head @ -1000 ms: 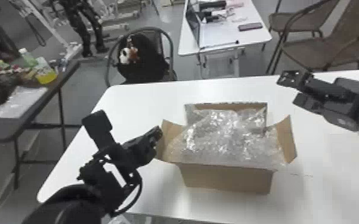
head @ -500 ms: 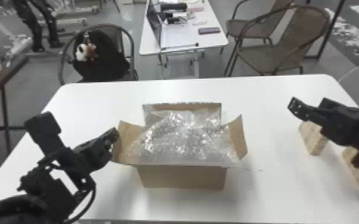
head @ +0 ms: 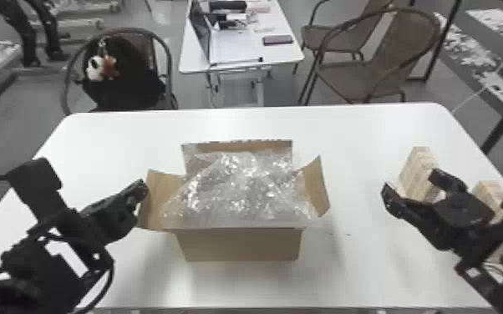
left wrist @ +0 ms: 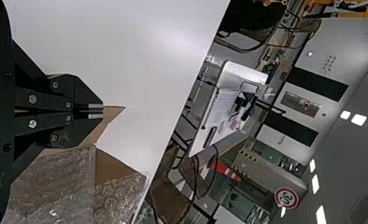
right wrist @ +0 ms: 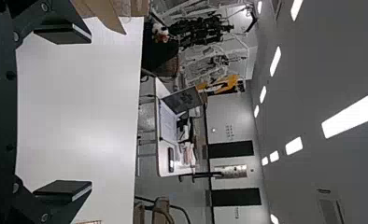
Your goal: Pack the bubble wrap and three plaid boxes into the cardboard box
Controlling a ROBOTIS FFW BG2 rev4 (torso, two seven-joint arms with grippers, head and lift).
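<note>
Here sits the cardboard box (head: 240,246), out on the white bench (head: 346,133), flaps raised and splayed. The bubble wrap (head: 242,192) is heaped in its mouth, bulging over the top and reaching across toward the flaps on either side.

Just left of the cardboard box, the left end effector (head: 140,191) is right up by the left flap (head: 161,200), its 2 fingers pressed together; whether they touch the cardboard, I cannot tell.

Over to the right, well apart from the cardboard box, the right end effector (head: 413,186) has its 2 fingers spread, with nothing pinched between them. And there are the plaid boxes, also right of the cardboard box: 1 plaid box (head: 417,169) stands near that end effector, and another plaid box (head: 491,196) is farther right, partly hidden by the arm.

Beyond the cardboard box, past the bench's far edge: a laptop (head: 199,27) and a phone (head: 278,40), a black bag (head: 125,79) on a chair to the left, and 2 brown chairs (head: 346,79) to the right.
</note>
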